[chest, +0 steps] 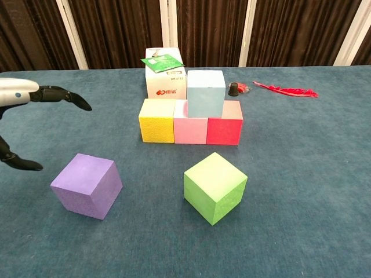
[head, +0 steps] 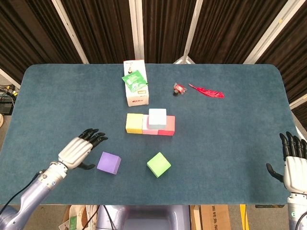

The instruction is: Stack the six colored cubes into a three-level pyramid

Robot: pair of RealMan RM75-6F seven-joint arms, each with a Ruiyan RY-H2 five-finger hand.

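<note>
The left hand [head: 76, 151] hung spread and empty just beside the purple cube [head: 109, 163], not touching. To grab well, it probably needed flat opposite sides. The right hand [head: 292, 163] waited loose, far from the stack [head: 150, 122].

Purple cube [head: 109, 163], green cube [head: 159, 164], red feather [head: 207, 91]

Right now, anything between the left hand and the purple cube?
Nothing: only bare table separates the left hand from the purple cube, clearest in the head view.
</note>
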